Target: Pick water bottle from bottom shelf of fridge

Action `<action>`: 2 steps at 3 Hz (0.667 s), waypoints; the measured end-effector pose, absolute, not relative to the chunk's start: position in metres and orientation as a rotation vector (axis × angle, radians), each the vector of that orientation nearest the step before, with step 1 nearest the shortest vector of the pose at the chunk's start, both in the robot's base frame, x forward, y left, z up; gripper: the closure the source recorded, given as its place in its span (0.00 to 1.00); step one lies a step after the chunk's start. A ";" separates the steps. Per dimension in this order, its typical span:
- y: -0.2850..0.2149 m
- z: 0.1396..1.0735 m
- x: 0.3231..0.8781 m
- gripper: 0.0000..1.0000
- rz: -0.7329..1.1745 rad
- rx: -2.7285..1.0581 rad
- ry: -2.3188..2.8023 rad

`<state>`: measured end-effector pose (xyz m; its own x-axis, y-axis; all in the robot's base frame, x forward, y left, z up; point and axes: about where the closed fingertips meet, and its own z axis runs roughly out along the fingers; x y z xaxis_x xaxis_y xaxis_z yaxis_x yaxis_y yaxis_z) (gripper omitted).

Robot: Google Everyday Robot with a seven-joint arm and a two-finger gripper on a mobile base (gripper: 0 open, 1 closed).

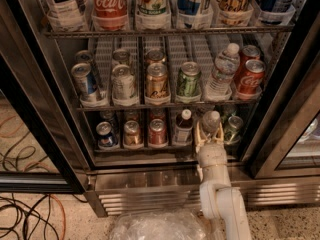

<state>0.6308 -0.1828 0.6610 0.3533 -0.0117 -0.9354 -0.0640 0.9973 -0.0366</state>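
Observation:
The fridge (150, 180) stands with its door open, cans and bottles in rows on wire racks. On the bottom shelf (142, 151), right of centre, stands the water bottle (210, 119), small and clear with a white cap. My gripper (210, 136) reaches in from below on its white arm and sits around the bottle's lower half, hiding that part. The bottle is upright in its lane.
A dark-liquid bottle (183, 127) stands just left of the water bottle, a green can (233, 128) just right. Red and blue cans fill the left lanes. A taller clear bottle (223, 71) is on the shelf above. Cables (25, 215) and a plastic bag (155, 227) lie on the floor.

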 end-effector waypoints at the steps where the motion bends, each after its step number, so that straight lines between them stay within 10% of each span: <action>1: -0.176 0.674 0.618 1.00 0.045 -0.124 1.168; 2: -0.174 0.684 0.604 1.00 0.059 -0.175 1.184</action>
